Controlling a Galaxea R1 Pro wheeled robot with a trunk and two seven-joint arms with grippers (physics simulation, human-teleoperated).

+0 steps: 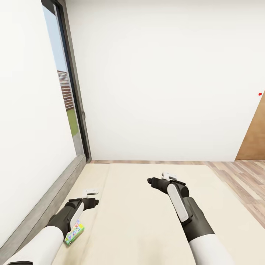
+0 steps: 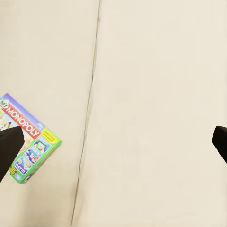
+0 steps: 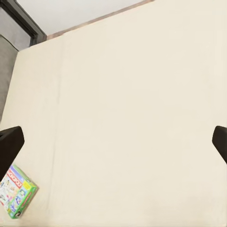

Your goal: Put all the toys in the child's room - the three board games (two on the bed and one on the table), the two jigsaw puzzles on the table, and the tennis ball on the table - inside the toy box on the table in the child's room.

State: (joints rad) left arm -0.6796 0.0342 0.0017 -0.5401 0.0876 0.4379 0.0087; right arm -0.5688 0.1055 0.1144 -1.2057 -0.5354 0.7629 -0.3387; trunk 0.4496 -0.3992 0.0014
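Two black-and-white arms reached forward over the low bed with its plain beige mattress (image 1: pixel 147 221); the left gripper (image 1: pixel 92 197) hung near the mattress's window-side edge, the right gripper (image 1: pixel 162 180) further along over its middle. Both grippers stood wide open, their dark fingertips (image 2: pixel 9 146) far apart and holding nothing. One small flat board game box, white-green with a red Monopoly logo (image 2: pixel 29 139), lay flat on the mattress beside the left forearm; the left wrist view made its lettering readable, while the head view hid part of it behind the arm. Beyond the bed stood white walls, a tall dark-framed window (image 1: pixel 68 92) and wood-plank floor (image 1: pixel 243 180).
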